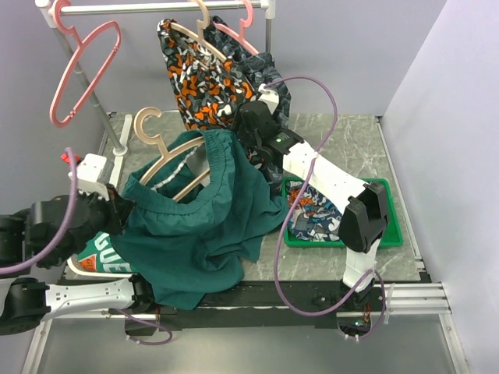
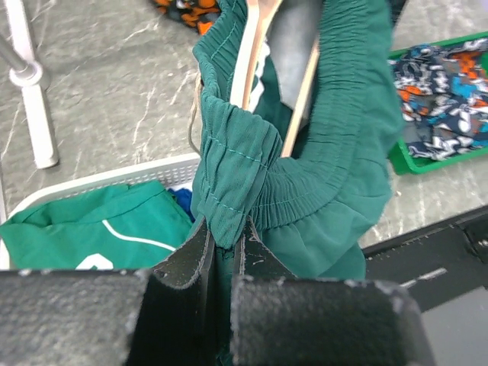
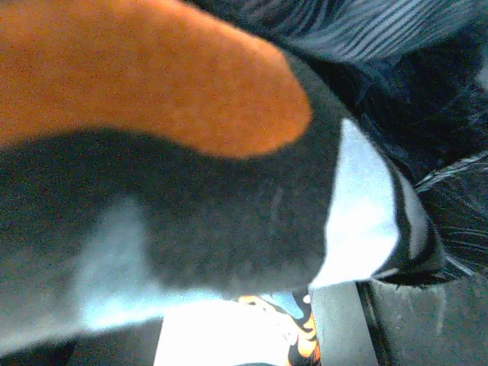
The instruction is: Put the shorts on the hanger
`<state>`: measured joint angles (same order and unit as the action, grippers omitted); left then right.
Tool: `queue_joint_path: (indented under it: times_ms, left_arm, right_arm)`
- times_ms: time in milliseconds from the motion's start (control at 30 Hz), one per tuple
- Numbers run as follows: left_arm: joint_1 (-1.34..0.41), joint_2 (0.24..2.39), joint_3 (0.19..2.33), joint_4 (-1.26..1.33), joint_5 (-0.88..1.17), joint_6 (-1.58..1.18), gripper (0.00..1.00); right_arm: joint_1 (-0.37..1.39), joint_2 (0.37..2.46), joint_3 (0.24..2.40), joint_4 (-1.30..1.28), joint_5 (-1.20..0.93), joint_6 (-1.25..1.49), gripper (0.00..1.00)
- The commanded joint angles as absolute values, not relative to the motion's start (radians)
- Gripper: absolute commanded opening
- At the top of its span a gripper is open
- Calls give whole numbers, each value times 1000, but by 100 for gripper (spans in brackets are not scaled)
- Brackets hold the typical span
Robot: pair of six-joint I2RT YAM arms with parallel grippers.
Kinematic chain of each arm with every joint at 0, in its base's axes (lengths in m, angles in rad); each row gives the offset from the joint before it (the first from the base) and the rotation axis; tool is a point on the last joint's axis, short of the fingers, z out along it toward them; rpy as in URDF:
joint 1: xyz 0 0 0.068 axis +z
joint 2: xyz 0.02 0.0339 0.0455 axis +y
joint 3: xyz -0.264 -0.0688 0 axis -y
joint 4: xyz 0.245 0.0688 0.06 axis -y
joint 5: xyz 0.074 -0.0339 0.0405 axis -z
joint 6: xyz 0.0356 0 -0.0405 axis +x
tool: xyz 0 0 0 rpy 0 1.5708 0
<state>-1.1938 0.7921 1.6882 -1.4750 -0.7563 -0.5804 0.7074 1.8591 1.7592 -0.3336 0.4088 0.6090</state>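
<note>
The dark teal-green shorts [image 1: 204,222] hang bunched at the table's middle, their elastic waistband [image 2: 335,130] looped over the tan hanger [image 1: 173,153]. The hanger's hook points up and to the left. In the left wrist view both tan hanger arms [image 2: 248,61] run inside the waistband. My left gripper [image 1: 123,207] is shut on the waistband's left end [image 2: 226,229]. My right gripper [image 1: 253,134] is beside the waistband's right end, against the lower part of the hung camouflage shorts. Its fingertips are hidden. Its wrist view is filled by blurred orange, black and white fabric [image 3: 152,152].
A rail [image 1: 156,8] at the back holds a pink hanger [image 1: 86,70], orange camouflage shorts [image 1: 203,78] and grey camouflage shorts [image 1: 261,70]. A green tray [image 1: 390,230] at the right holds patterned cloth. A white basket [image 2: 114,177] at the left holds a bright green garment [image 1: 101,255].
</note>
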Motion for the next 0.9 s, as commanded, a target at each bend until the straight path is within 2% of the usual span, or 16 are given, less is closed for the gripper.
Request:
queue_joint_path:
  times_ms: [0,300,667,867]
  left_arm:
    - [-1177,736,1737,-1370,-831,-545,1]
    - [-1175,675,1700,-1371,-638,-508,1]
    - [-1169,632,1715,-1371,-817,-563,1]
    - [-1169,733,1726,-1327,-948,-549,1]
  right_arm:
    - [732,1796,1755,-333,351,615,70]
    - [727,1809,1776,-347,353,634,70]
    - [704,1790,1755,-341,331,655,70]
    - [703,1786,1747,-342,333,653,70]
